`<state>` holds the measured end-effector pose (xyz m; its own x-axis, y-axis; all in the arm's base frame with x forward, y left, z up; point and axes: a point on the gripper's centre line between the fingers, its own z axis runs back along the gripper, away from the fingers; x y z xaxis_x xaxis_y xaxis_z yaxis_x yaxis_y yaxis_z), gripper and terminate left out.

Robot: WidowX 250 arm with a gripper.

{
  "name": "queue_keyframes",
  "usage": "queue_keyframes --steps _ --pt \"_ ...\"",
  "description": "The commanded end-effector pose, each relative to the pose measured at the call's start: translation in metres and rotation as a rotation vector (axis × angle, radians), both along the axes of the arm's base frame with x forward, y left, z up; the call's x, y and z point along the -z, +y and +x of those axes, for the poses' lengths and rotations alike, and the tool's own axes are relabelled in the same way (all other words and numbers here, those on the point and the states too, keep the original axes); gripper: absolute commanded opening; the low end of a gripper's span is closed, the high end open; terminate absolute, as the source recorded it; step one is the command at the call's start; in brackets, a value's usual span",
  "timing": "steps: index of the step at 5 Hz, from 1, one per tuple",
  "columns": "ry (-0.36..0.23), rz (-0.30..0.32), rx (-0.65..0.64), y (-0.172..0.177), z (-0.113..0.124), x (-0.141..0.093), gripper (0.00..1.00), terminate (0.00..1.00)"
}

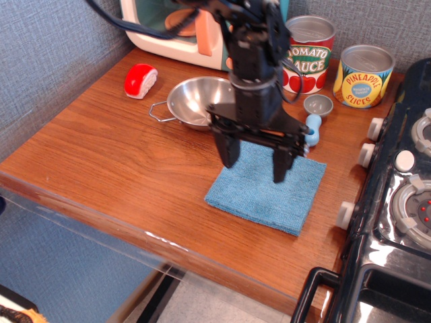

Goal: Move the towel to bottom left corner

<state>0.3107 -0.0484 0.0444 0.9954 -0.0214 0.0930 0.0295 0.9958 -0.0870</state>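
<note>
gripper (256, 159): black, pointed down, fingers (229, 149) spread wide with nothing between them.
towel (266, 194): light blue, flat on the counter, directly under the fingers; both tips stood over its far half. Couldn't tell whether the tips touched the cloth.
towel vs fingers: most of the cloth lay on the near side of the tips, toward the front edge; the far edge was hidden behind the gripper.
bottom left corner (27, 176): well off to the left of the fingers and nearer the front; bare wood-grain countertop there, rounded front edge.
open room: wide plain stretch of wood between the left finger and that corner.
steel bowl (195, 101): behind and left of the left finger, near the towel's far-left corner.
red-and-white piece (140, 80): further left of the bowl, near the wall.
blue scoop (314, 119): just behind the right finger, beside the towel's far-right corner.
cans: tomato sauce can (311, 47) and pineapple can (363, 75) at the back, beyond the fingers.
stove (397, 202): right of the right finger, its knobs close to the towel's right edge.
toy microwave (175, 27): back, behind the arm.
</note>
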Motion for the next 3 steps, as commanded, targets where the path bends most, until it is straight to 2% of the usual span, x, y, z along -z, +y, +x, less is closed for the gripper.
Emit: queue_keyframes --steps 1,2,3 --pt "0.017 0.054 -0.013 -0.016 0.015 0.024 1.00 0.00" --pt "0.025 0.073 -0.016 -0.016 0.015 0.032 1.00 0.00" --pt "0.064 0.073 -0.018 -0.014 0.013 0.043 1.00 0.00"
